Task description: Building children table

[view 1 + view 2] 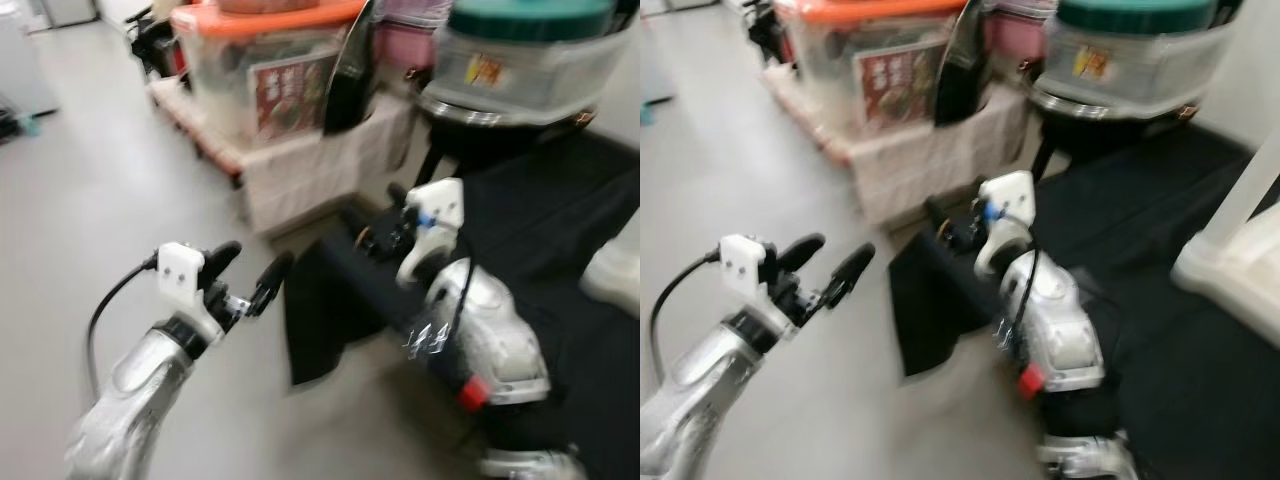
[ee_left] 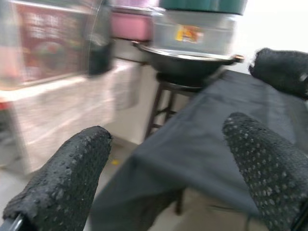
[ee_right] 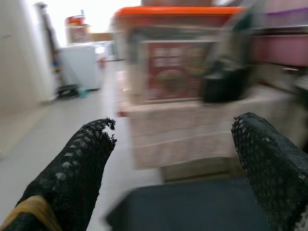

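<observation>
Both grippers — left gripper [image 1: 247,277], right gripper [image 3: 175,159] — spread, empty; blurred views risk snagging black cloth [image 1: 560,240] — white table part [image 1: 1240,265] nearby.

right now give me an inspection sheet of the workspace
surface: black cloth draped over a low surface, one corner hanging to the grey floor
job's things: a white plastic piece at the cloth's right edge; too blurred to identify
clutter: orange-lidded clear bin, green-lidded clear bin, pink bin, dark pan on a stool
grippers: left gripper open, over the floor, empty; right gripper open, over the cloth's corner, empty
cables: black cable looping off the left wrist
surroundings: white appliance far down the room
</observation>
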### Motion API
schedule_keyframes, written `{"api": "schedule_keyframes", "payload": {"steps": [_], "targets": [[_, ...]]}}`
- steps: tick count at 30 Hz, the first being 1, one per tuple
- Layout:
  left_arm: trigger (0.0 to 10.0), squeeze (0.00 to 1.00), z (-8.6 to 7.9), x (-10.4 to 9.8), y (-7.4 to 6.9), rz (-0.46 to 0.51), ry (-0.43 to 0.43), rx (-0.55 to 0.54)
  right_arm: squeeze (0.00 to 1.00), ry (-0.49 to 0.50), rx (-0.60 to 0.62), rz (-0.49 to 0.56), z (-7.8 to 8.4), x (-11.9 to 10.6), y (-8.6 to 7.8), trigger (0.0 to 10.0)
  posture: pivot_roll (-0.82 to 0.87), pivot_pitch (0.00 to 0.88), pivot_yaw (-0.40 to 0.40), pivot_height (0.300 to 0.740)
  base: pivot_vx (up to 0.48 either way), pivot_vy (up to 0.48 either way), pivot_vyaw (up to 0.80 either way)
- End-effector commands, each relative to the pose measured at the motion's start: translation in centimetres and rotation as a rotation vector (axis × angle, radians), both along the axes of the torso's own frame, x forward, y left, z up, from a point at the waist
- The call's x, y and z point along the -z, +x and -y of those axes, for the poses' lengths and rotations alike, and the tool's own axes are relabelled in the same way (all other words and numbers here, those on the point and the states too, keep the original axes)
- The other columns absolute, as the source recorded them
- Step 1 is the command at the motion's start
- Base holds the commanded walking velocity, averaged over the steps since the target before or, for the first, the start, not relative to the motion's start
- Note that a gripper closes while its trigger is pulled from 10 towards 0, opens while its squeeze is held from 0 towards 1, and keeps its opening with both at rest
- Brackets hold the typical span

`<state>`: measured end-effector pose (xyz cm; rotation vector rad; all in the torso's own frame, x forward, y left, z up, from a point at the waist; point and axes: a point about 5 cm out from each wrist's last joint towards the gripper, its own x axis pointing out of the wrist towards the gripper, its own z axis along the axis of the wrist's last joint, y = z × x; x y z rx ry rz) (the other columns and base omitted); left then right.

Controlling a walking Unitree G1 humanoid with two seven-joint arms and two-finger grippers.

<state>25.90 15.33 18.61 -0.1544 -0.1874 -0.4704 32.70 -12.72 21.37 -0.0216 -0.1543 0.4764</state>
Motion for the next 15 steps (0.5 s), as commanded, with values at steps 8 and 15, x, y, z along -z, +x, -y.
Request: {"api": "schedule_keyframes", "payload": {"steps": [8,15], "targets": [[10.0,0.00,1.1,-0.1,-0.5,-0.004,-0.025,0.068,0.00,0.004,-0.054,-0.003,0.5,-0.1,-0.5,10.0,0.03,0.049,0.014,0.740,0.000,0.000,-0.80],[10.0,0.00,1.3,0.0,-0.7,-0.008,-0.029,0.089,0.00,-0.005,-0.177,0.006,0.1,-0.5,-1.4,10.0,0.03,0.050,0.013,0.740,0.000,0.000,-0.80]]}}
